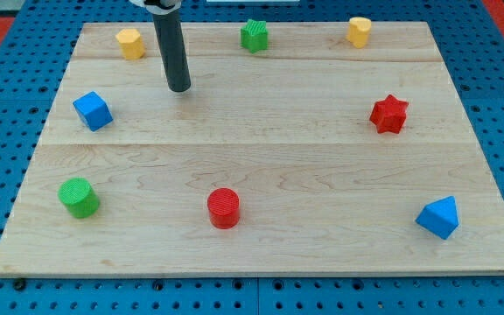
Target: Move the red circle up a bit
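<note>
Rod's upper end is cut off at the view's top; my tip [179, 88] stands far above-left of red circle [223, 208]; no hand fitted.

yel hex [130, 43] top-L | grn star [254, 35] top | yel heart [359, 31] top-R | blue cube [93, 111] L | red star [388, 114] R | grn cyl [79, 197] btm-L | blue wedge [437, 217] btm-R

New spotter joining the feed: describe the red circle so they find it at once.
Start at the wooden board and follow its bottom edge to the middle. The red circle stands just above it, a short ribbed cylinder. The other red block, the red star, sits at the view's right; my tip is far off, upper left.
</note>
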`<state>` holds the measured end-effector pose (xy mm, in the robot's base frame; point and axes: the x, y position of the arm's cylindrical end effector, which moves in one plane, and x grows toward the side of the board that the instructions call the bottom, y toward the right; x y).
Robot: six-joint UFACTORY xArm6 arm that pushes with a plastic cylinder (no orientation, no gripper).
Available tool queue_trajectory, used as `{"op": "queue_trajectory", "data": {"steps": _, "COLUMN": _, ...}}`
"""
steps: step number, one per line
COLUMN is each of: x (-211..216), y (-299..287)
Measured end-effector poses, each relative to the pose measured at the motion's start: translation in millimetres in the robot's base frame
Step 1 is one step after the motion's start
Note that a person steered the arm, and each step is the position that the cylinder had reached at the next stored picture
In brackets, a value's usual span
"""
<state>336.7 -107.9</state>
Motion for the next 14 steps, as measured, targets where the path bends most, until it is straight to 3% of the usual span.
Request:
{"op": "queue_trajectory", "data": {"steps": 5, "x": -10.1, "y": 2.4}}
{"op": "queue_trajectory", "data": {"steps": 7, "x": 48.2, "y": 98.3}}
{"op": "queue_trajectory", "data": {"steps": 9, "x": 159.2, "y": 173.7}}
{"op": "queue_trajectory", "data": {"steps": 10, "x": 183.2, "y": 178.2}}
{"op": "queue_trajectory", "data": {"steps": 11, "x": 235.8, "y": 161.4}}
{"op": "queue_trajectory", "data": {"steps": 13, "x": 245.4, "y": 75.8}}
{"op": "queue_trajectory", "data": {"steps": 14, "x": 218.7, "y": 83.0}}
